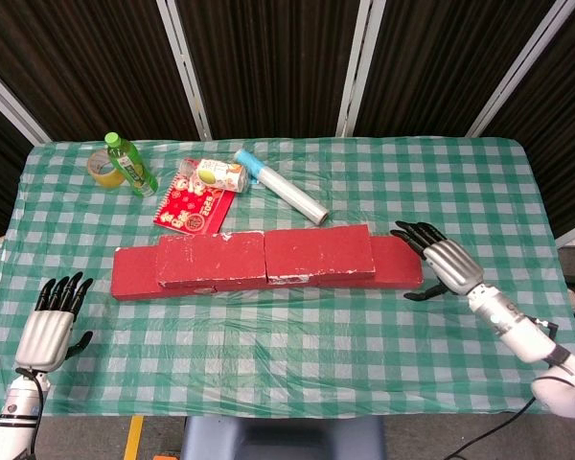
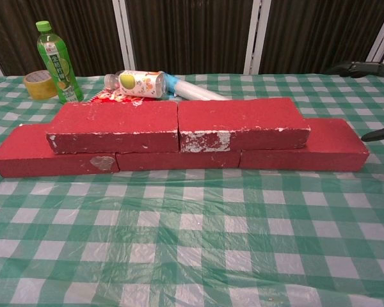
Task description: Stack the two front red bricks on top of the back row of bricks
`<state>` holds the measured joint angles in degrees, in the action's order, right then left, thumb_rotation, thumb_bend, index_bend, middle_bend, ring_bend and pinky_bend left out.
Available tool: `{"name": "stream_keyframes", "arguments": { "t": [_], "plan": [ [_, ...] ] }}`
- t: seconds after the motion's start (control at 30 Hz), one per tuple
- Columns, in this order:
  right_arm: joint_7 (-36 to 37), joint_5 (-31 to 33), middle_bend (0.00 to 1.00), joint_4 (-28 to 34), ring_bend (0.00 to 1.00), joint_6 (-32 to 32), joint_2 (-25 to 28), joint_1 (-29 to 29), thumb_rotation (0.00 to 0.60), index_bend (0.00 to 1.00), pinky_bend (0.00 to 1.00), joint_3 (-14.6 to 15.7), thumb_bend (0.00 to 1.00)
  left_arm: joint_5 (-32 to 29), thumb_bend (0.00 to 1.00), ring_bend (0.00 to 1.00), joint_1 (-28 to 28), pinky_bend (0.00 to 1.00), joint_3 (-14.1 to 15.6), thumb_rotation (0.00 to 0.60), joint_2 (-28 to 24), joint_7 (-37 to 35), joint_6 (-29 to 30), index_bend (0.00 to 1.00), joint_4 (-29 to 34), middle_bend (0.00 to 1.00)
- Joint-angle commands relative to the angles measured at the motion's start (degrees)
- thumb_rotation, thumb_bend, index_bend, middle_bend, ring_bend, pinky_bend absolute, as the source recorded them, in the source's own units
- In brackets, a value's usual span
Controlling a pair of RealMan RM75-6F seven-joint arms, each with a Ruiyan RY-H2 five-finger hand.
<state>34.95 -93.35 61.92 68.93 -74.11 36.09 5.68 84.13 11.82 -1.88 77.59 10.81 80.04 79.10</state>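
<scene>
Two red bricks, the left upper brick [image 1: 211,259] [image 2: 115,125] and the right upper brick [image 1: 318,252] [image 2: 242,121], lie end to end on top of the bottom row of red bricks [image 1: 134,273] [image 2: 333,150]. My right hand [image 1: 444,265] [image 2: 370,67] hovers open just right of the row's right end, touching nothing. My left hand [image 1: 50,321] hovers open near the table's front left corner, far from the bricks; the chest view does not show it.
At the back left stand a green bottle [image 1: 129,165] [image 2: 56,61] and a tape roll [image 1: 101,168] [image 2: 38,84]. A lying clear plastic bottle, a red packet [image 1: 190,206] and a clear film roll [image 1: 280,187] sit behind the bricks.
</scene>
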Motion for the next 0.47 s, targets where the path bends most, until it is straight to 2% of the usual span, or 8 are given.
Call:
{"name": "stream_keyframes", "arguments": {
  "t": [0.03,0.1,0.17,0.23,0.47],
  "plan": [
    [-26.06,4.26,0.0,13.69,0.0,17.13,3.09,-14.8,0.597,0.0,0.0,-0.56,0.05,3.1,0.29,0.0,-0.92,0.04,0.53,0.6,-0.59,-1.77,3.51,0.0,0.54,0.0],
    [-32.97,5.8,0.0,18.11,0.0,21.27,2.76,-19.8,0.6,0.0,0.0,0.38,0.05,4.86,0.29,0.0,-1.36,0.03,0.85,0.6,-0.94,-3.24,5.42,0.0,0.56,0.0],
    [-39.33,5.83,0.0,21.94,0.0,21.03,4.05,-21.86,0.6,0.0,0.0,2.34,0.06,6.09,0.29,0.0,-1.68,0.02,1.16,0.6,-1.36,-4.19,6.66,0.0,0.58,0.0],
    [-43.47,4.44,0.0,25.63,0.0,23.19,5.12,-23.37,0.6,0.0,0.0,2.56,0.06,6.92,0.29,0.0,-2.02,0.02,1.33,0.6,-1.78,-4.95,7.68,0.0,0.51,0.0],
    [-46.7,7.28,0.0,29.65,0.0,25.48,5.85,-27.0,0.6,0.0,0.0,-0.17,0.07,8.0,0.3,0.0,-3.12,0.02,1.49,0.6,-2.64,-4.99,9.86,0.0,1.73,0.0]
  ]
}}
